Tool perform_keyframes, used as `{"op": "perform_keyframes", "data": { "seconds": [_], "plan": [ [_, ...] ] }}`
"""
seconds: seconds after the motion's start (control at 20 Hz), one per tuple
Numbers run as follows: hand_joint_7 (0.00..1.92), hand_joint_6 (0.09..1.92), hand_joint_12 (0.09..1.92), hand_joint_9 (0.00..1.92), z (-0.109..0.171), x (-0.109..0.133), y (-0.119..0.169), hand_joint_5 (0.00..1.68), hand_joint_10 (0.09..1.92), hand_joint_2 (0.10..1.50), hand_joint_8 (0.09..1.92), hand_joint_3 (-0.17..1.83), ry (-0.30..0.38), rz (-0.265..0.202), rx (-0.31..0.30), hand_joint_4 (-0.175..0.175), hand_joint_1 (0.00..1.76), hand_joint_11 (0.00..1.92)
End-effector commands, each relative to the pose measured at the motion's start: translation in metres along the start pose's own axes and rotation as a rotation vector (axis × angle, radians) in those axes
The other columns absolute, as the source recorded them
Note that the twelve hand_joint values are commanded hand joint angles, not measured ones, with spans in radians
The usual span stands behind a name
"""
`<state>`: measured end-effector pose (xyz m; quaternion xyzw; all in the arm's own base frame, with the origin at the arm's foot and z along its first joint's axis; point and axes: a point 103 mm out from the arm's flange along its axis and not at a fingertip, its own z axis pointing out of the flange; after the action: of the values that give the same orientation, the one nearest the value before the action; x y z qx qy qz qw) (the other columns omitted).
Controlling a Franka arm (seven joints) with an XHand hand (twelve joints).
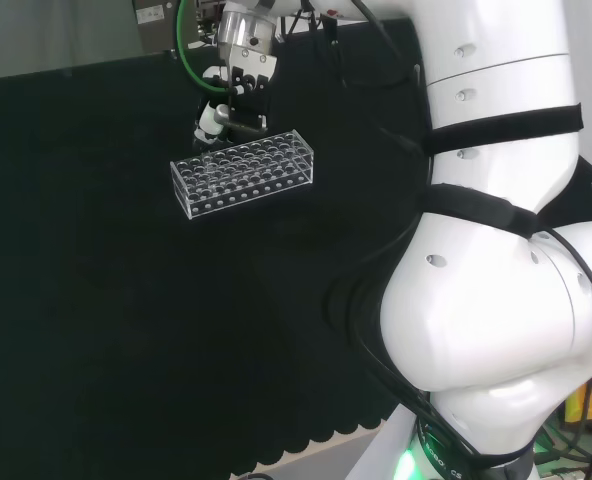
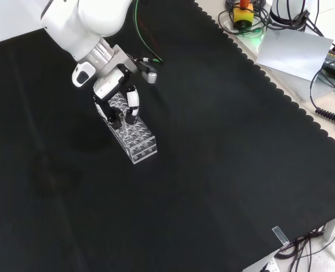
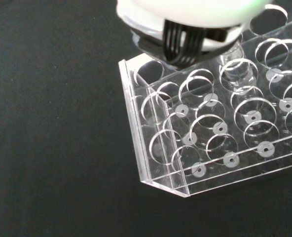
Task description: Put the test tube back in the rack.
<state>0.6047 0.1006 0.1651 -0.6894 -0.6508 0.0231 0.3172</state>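
No legible text, label, number or sign anywhere but the small print on the dark band at the base of the white arm.

The hand (image 1: pixel 238 95) is hanging with fingers curled directly over the middle of the clear rack (image 1: pixel 244 177), which is lying on the black cloth (image 1: pixel 126 320) left of the white arm links (image 1: pixel 496 250).

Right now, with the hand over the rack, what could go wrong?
The rack is light clear plastic standing loose on the cloth; the hand hangs right over the middle of it, so a low finger could tip or slide it. The holes sit close together, so a tube could catch a rim. I can make out a clear tube between the fingers.
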Motion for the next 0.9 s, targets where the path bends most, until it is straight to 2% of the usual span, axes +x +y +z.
{"op": "perform_keyframes", "data": {
  "seconds": [0.05,0.1,0.2,0.25,0.35,0.45,0.6,0.9],
  "plan": [
    [1.33,0.13,0.89,1.26,0.003,0.000,-0.001,1.35,0.76,0.69,0.77,0.55,0.001,-0.004,0.006,-0.175,1.43,1.14],
    [1.33,0.13,0.89,1.26,0.003,-0.001,-0.001,1.35,0.76,0.69,0.77,0.55,0.016,-0.006,0.020,-0.175,1.43,1.14],
    [1.37,0.18,0.96,1.39,0.003,-0.002,-0.001,1.35,0.75,0.70,0.70,0.54,0.042,-0.017,0.060,-0.175,1.36,1.13],
    [1.35,0.32,1.06,1.39,0.003,-0.002,-0.001,1.32,0.73,0.73,0.64,0.49,0.046,-0.024,0.083,-0.175,1.34,1.08],
    [1.13,0.57,1.27,1.21,0.003,-0.002,-0.001,0.96,0.77,0.63,0.73,0.58,0.067,-0.042,0.114,-0.118,1.23,0.82],
    [0.92,0.73,1.39,1.05,0.002,-0.002,-0.001,0.70,0.83,0.55,0.85,0.68,0.078,-0.051,0.117,-0.073,1.16,0.66],
    [0.79,0.78,1.43,0.92,0.000,-0.002,-0.003,0.54,0.85,0.52,0.90,0.72,0.088,-0.057,0.116,-0.047,1.13,0.58],
    [0.71,0.77,1.44,0.83,-0.010,-0.003,-0.009,0.47,0.85,0.50,0.90,0.72,0.121,-0.065,0.096,-0.030,1.11,0.54]
  ]
}}
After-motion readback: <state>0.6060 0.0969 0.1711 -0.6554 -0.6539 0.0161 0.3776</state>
